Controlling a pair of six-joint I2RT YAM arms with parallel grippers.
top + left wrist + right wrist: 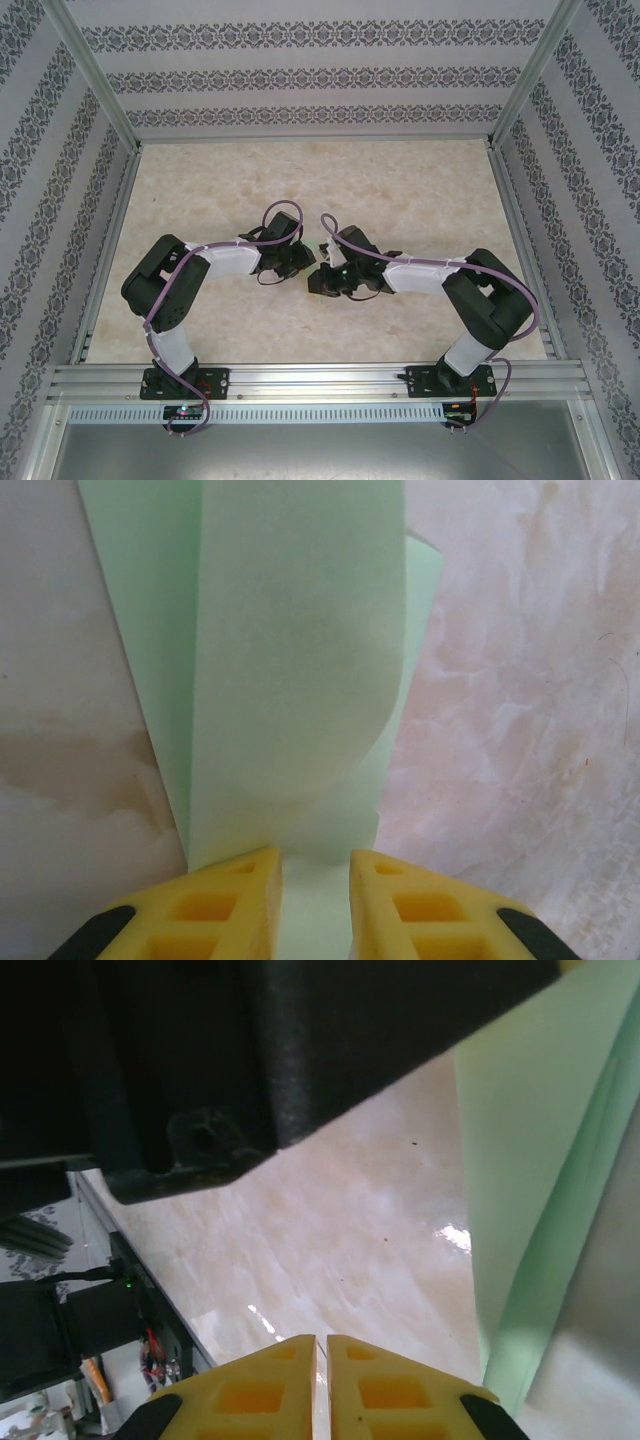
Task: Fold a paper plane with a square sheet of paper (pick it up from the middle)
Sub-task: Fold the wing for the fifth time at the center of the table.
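The pale green sheet of paper (300, 660) is folded into long overlapping layers, and one layer bulges in a soft curve. My left gripper (315, 855) is part open over its near end, with a strip of the paper running between the yellow fingers. In the right wrist view the paper (520, 1160) stands up at the right edge, above the table. My right gripper (321, 1338) is to its left with nothing between its fingers, shut down to a thin slit. From above, both grippers (300, 262) (324, 278) meet at the table's middle. Whether the paper has a paper plane's shape I cannot tell.
The left arm's black body (300, 1040) hangs close above the right gripper. The beige marbled table (400, 190) is ringed by aluminium rails (320, 380) and patterned walls. In the right wrist view, the arm base and cables (60, 1320) lie at the table's edge.
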